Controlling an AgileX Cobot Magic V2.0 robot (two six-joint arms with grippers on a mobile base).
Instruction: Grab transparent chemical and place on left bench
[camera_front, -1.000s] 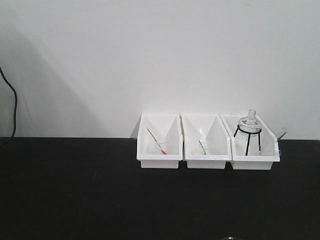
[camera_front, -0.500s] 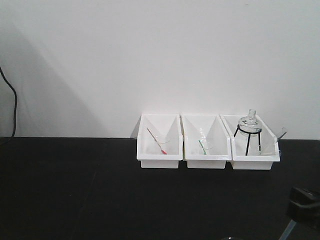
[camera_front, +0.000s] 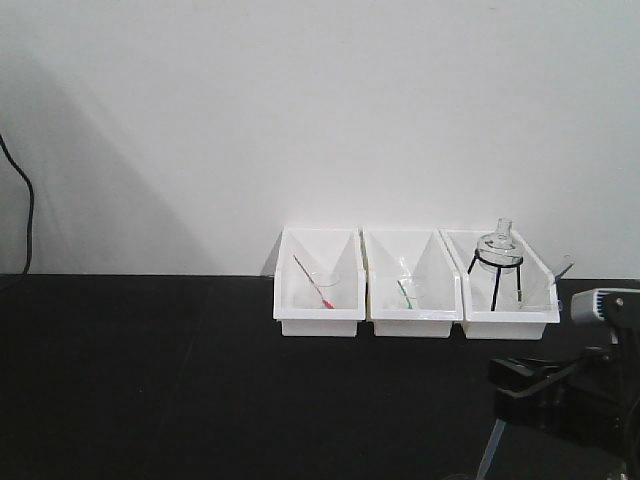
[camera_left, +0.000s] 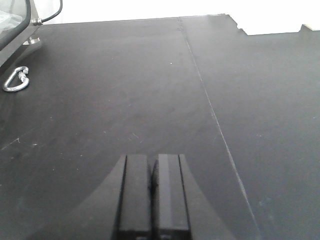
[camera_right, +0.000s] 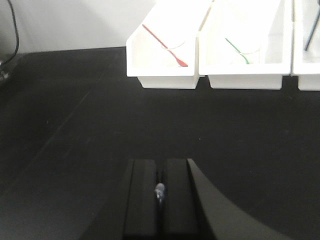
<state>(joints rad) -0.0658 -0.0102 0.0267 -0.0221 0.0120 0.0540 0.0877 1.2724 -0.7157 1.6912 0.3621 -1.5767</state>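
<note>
So the right gripper (camera_right: 159, 192) had its black jaws pinched together on the slim translucent whitish plastic pipette (camera_right: 159, 190). In the right wrist view you could only see a small pale tip of it peeking out of the seam between the pads. In the front view a thin pale length (camera_front: 487, 452) hung down from that gripper (camera_front: 515, 385), leaning toward 7 o'clock, so its long axis ran roughly up-and-down, not flat.

The left gripper (camera_left: 152, 192) had its jaws pressed together on nothing, hovering over bare table.

Working outward: the wide matte black table (camera_right: 75, 115) spread away from the right jaws toward 9 and 10 o'clock, and that's the stretch I'd guess the drop was meant for. Straight ahead at 12 sat three white plastic bins; the left one (camera_right: 162, 55) had a red-tinted dropper (camera_right: 165, 46) and the middle one (camera_right: 245, 50) a green-tinted dropper (camera_right: 236, 50). The third bin (camera_front: 508, 290) held a glass flask on a black wire tripod (camera_front: 496, 262).

My read: the grab was done and the right arm owned the job. The landing spot lay well off toward its 9 o'clock. With the pipette hanging tip-down, it'd probably need laying over, otherwise it'd just tip whichever way it liked.
</note>
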